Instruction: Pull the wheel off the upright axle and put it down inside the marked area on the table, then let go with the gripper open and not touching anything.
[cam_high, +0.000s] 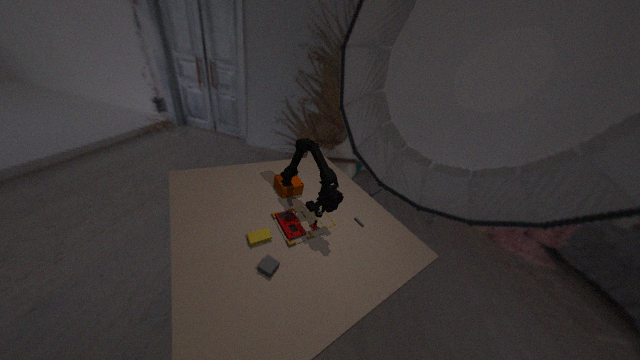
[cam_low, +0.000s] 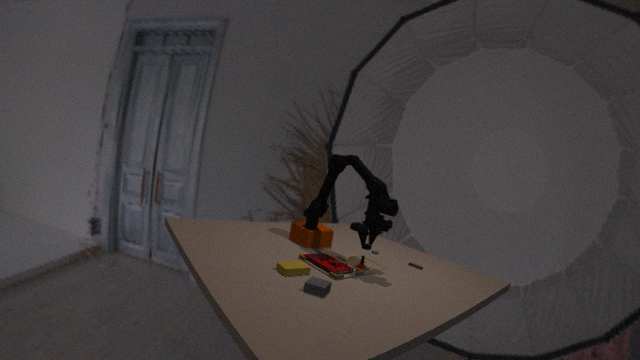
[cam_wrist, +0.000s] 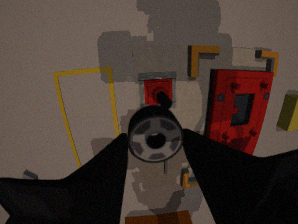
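Observation:
My gripper (cam_wrist: 154, 136) (cam_high: 316, 210) (cam_low: 366, 245) is shut on the grey wheel (cam_wrist: 154, 140), a round disc with a dark hub hole, held between the dark fingers. It hangs above the upright axle (cam_wrist: 161, 99) (cam_low: 362, 261), which stands on a small red base. The wheel is lifted clear of the axle tip. The marked area is a yellow outline (cam_wrist: 63, 110) (cam_high: 331, 220) (cam_low: 378, 265) on the table, beside the axle base, with nothing in it.
A red board (cam_wrist: 237, 110) (cam_high: 290, 223) (cam_low: 327, 262) lies inside orange corner marks on the axle's other side. A yellow block (cam_high: 259, 236) (cam_low: 293, 268), a grey block (cam_high: 268, 265) (cam_low: 317, 286), the arm's orange base (cam_high: 288, 186) (cam_low: 311, 234) and a small dark piece (cam_high: 358, 222) (cam_low: 415, 266) sit on the tan table (cam_high: 225, 310).

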